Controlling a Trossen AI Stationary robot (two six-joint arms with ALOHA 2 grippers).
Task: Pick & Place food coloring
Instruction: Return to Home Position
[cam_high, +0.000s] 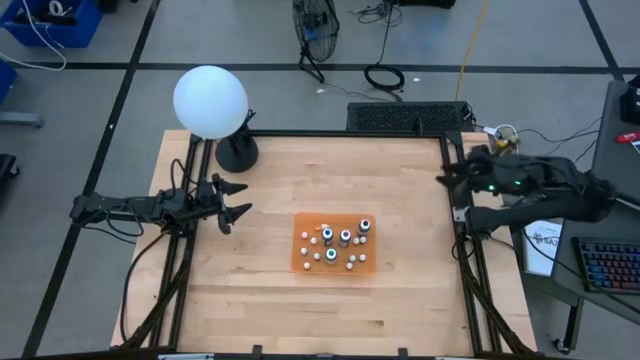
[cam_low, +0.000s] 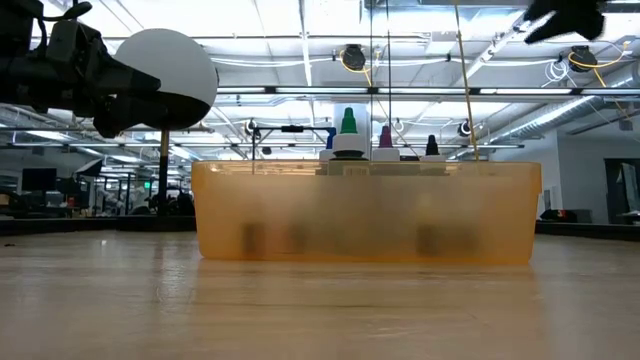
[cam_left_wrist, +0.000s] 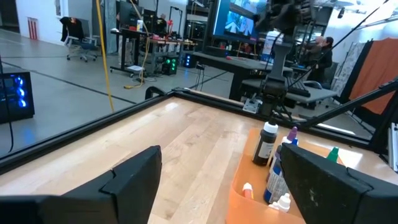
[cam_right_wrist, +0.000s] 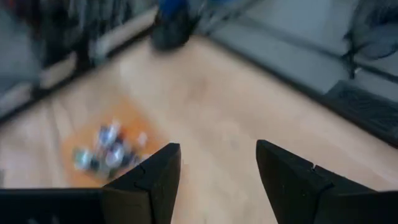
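Food coloring: bottles (cam_high: 335, 245) all stand upright inside the orange tray (cam_high: 299, 264), white caps up. In the low view, green, purple and dark tips rise above the tray's rim.
Tray: flat on the table (cam_high: 400, 300).
Left gripper (cam_high: 238, 200): left of the tray, well apart from it, raised off the table. Fingers spread, holding nothing.
Right gripper (cam_high: 447, 178): right of the tray and beyond it, well apart, at the table's edge. Fingers spread, holding nothing.
Globe (cam_high: 210, 100): beyond the tray on the left, on a black base.
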